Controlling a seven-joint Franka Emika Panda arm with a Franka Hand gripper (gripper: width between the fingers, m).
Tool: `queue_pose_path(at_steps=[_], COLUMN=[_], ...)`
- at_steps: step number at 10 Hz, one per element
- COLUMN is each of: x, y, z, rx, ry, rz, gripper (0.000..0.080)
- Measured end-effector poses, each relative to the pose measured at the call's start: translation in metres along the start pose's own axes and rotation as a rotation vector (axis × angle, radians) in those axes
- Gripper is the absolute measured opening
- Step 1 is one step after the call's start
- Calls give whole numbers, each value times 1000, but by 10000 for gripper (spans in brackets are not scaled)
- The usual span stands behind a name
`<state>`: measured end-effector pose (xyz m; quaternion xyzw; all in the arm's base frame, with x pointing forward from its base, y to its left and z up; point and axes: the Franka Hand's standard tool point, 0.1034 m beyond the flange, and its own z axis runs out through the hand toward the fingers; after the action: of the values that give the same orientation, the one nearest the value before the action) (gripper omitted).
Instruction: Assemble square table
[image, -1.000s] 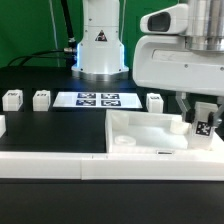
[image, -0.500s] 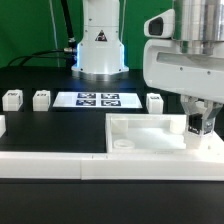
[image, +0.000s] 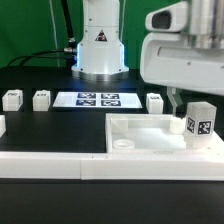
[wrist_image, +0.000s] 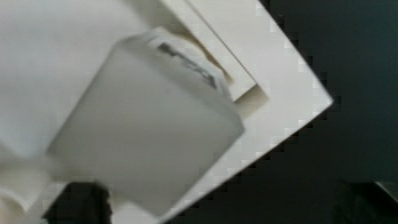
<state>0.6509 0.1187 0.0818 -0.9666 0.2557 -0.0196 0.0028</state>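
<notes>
The white square tabletop (image: 148, 136) lies tray-side up at the front of the table. A white tagged leg (image: 201, 122) stands upright in its corner at the exterior view's right. My gripper (image: 193, 97) hangs just above that leg, open and holding nothing; one dark finger (image: 177, 102) shows beside the leg's top. In the wrist view the leg (wrist_image: 151, 120) and the tabletop corner (wrist_image: 267, 95) lie below my gripper (wrist_image: 228, 205), whose fingertips (wrist_image: 80, 205) stand wide apart at the picture's edge.
Loose white legs (image: 12, 99) (image: 41, 98) (image: 155, 101) stand in a row on the black table beside the marker board (image: 98, 99). A long low white wall strip (image: 55, 165) runs along the front. The robot base (image: 100, 50) stands behind.
The gripper was shut on the leg at the tabletop's corner; it has opened. The leg now stands free in that corner.
</notes>
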Motion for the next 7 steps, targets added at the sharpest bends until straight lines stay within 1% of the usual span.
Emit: queue_pose_path(at_steps=[1,5,6,7], x=[-5,-3,-6,-8], y=[-3,-1,-6,-7], z=[1,0,-3,-4], rx=[-2,-5,3,7], ry=[-2,-2,-3,-1], rz=[-60,-351,-438,-503], gripper=[638,648,648,648])
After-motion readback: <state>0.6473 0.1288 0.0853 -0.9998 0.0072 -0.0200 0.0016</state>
